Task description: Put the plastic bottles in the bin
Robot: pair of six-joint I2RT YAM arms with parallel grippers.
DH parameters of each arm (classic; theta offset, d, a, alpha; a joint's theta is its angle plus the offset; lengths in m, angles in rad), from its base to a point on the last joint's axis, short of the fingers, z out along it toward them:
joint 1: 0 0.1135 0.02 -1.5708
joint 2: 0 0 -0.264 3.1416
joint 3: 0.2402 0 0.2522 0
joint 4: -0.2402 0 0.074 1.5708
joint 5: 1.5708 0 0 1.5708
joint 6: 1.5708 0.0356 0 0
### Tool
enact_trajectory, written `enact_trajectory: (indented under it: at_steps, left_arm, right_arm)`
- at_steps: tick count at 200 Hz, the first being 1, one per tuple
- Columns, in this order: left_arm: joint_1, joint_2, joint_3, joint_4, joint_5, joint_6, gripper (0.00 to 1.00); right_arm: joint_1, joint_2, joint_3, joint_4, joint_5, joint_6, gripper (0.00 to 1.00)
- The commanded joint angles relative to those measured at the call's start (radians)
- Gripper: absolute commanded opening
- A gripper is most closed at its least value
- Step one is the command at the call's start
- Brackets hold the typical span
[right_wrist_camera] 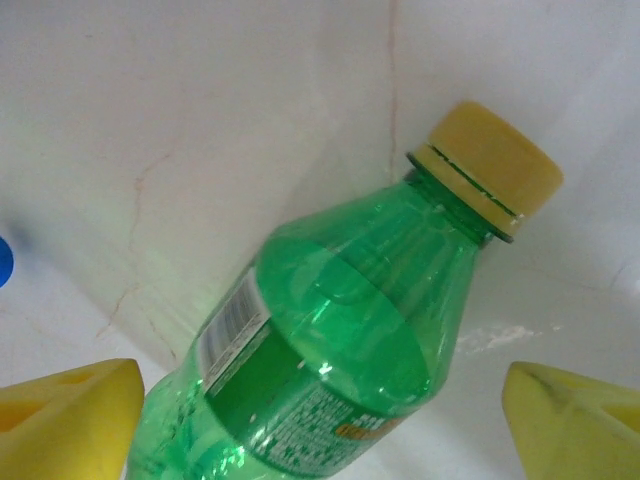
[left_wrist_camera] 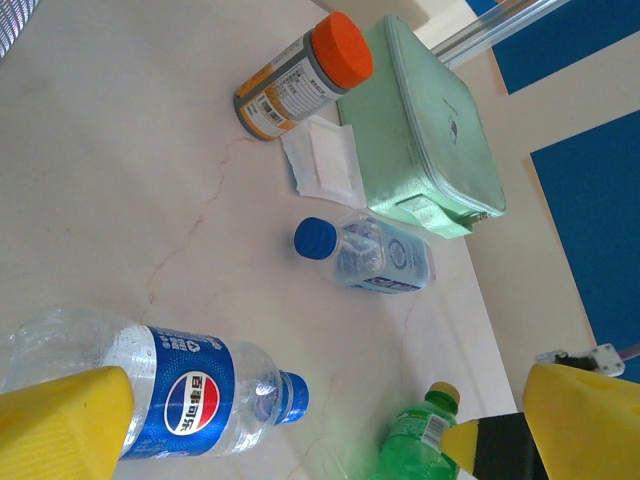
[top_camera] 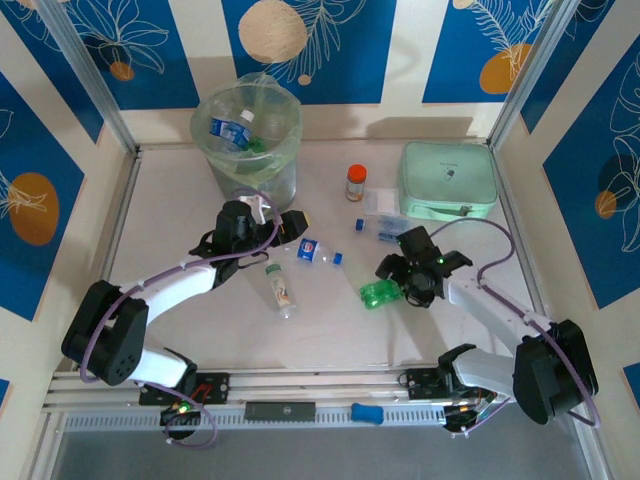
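From above, the bin (top_camera: 225, 165) stands at the far left of the counter (top_camera: 330, 340) with some bottles (top_camera: 232, 130) already inside. Four more lie loose: a Pepsi bottle (top_camera: 318, 251), a green-capped bottle (top_camera: 281, 287), a small bottle (top_camera: 385, 230) just beside the case (top_camera: 448, 180), and a green bottle (top_camera: 378, 294). The jar (top_camera: 356, 182) stands apart from them. The left pincer (top_camera: 292, 224) sits near the bin's foot, just beside the Pepsi bottle. The right pincer (top_camera: 398, 278) is at the green bottle.

From the left wrist, the left pincer (left_wrist_camera: 320, 425) is spread wide and has hold of nothing. The Pepsi bottle (left_wrist_camera: 190, 390) lies by one finger (left_wrist_camera: 60, 425), with the small bottle (left_wrist_camera: 370, 255), jar (left_wrist_camera: 300, 80) and case (left_wrist_camera: 430, 130) beyond. The green bottle (left_wrist_camera: 415, 445) shows near the other finger.

From the right wrist, the right pincer (right_wrist_camera: 320, 425) is open with a finger (right_wrist_camera: 65, 420) on each side of the green bottle (right_wrist_camera: 350, 340). The bottle lies flat on the counter with its yellow cap (right_wrist_camera: 490, 170) pointing away. No squeeze shows on the plastic, so I judge it straddled, not gripped.

The step in hand looks like the grasp of the green bottle. Next the right pincer needs to close firmly on the round, slippery body, lift it clear, and carry it across to the open left pincer to hand it over.
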Motion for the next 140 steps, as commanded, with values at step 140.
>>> enact_trajectory:
  at_steps: [140]
  left_arm:
    - [-0.01,-0.027,-0.008,-0.026,-0.01,0.0,0.99]
  right_arm:
    - [-0.034,0.141,-0.105,0.318,-0.055,0.182,0.68]
